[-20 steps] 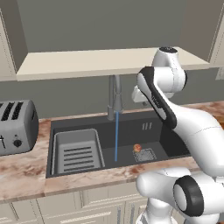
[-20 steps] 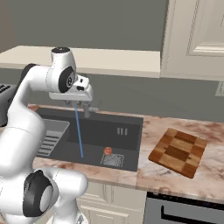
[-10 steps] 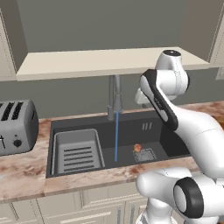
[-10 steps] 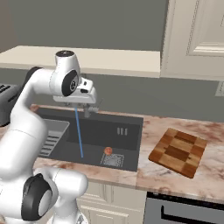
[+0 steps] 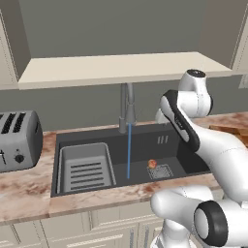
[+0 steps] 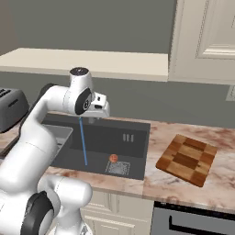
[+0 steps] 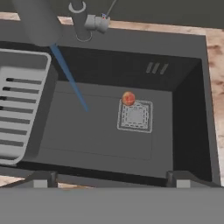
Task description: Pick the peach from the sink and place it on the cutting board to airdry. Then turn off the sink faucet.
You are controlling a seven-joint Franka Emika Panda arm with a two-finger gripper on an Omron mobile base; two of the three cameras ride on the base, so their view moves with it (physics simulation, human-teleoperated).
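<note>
A: Gripper (image 7: pixel 112 177) is being held high over the sink (image 7: pixel 188 109), pointed down into it; fingers (image 7: pixel 41 178) are spread wide, nothing being pinched.

B: Peach (image 7: pixel 128 98) is being seen on the basin floor, touching the far edge of the drain grate (image 7: pixel 135 116).

A: Water (image 7: pixel 70 78) is being poured from the sink faucet (image 5: pixel 127 107). Ribbed tray (image 7: pixel 19 100) is seated at the basin's left end.

B: Cutting board (image 6: pixel 187 159) is being noted on the counter (image 6: pixel 220 183), right of the basin, bare.
</note>
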